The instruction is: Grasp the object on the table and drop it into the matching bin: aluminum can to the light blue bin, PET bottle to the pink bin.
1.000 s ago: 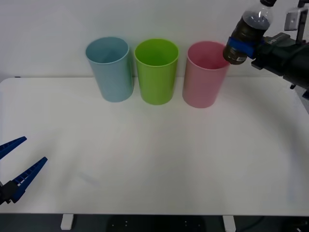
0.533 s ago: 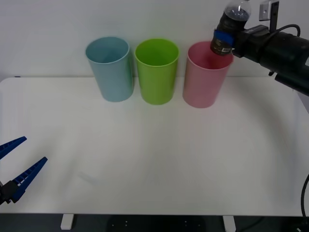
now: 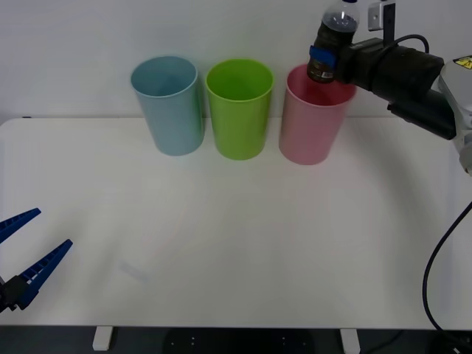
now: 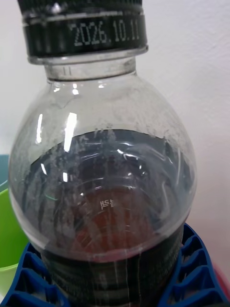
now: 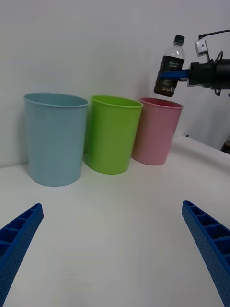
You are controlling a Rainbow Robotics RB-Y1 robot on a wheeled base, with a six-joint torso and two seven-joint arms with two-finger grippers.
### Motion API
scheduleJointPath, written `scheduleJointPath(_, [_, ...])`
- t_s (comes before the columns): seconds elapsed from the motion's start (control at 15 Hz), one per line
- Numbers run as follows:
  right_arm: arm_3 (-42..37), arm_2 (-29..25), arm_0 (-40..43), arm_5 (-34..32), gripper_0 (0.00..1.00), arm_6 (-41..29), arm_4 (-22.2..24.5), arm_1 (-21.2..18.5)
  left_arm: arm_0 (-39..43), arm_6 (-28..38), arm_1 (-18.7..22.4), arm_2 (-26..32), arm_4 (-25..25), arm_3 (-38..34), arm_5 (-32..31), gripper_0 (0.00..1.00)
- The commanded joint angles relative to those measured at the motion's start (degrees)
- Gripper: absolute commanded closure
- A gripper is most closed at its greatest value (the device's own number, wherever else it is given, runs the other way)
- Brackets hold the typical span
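While the small clear plastic bottle of dark brown liquid (image 3: 331,46) hangs upright above the tall pink plastic bin's (image 3: 311,125) rim, the right gripper (image 3: 326,57) clamps its body for dropping; the left gripper (image 3: 21,254) waits spread apart, near-left.

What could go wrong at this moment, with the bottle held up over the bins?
1. The right gripper holds the PET bottle above the pink bin, seemingly nearer its centre than its right rim; released here, it might clip the rim and bounce out.
2. The lime green bin stands close beside the pink one, so a deflected bottle could land there.

The left gripper waits open near the table's front left edge.
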Motion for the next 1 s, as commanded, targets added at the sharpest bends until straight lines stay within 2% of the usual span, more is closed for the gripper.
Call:
scheduleJointPath(0.07, [0.06,-0.01,-0.12,-0.07,1.0,0.36,0.02,0.08,0.0,0.0,0.0,0.0,0.0,0.0,0.0,0.0])
scheduleJointPath(0.2, [0.06,-0.01,-0.21,0.02,0.98,0.63,0.02,0.08,0.0,0.0,0.0,0.0,0.0,0.0,0.0,0.0])
scheduleJointPath(0.27, [0.06,-0.1,-0.3,0.2,0.56,1.07,0.02,0.08,0.0,0.0,0.0,0.0,0.0,0.0,0.0,0.0])
scheduleJointPath(0.33, [0.06,-0.36,-0.47,0.2,0.03,1.33,0.02,0.08,0.0,0.0,0.0,0.0,0.0,0.0,0.0,0.0])
scheduleJointPath(0.4, [0.06,-0.54,-0.47,0.2,0.0,1.5,0.02,0.08,0.0,0.0,0.0,0.0,0.0,0.0,0.0,0.0])
scheduleJointPath(0.73, [0.06,-1.15,-0.38,-0.07,0.0,2.56,-0.07,0.0,0.0,0.0,0.0,0.0,0.0,0.0,0.0,0.0])
scheduleJointPath(1.0, [0.06,-3.35,0.85,-2.97,0.0,3.09,-2.35,0.08,0.0,0.0,0.0,0.0,0.0,0.0,0.0,0.0])
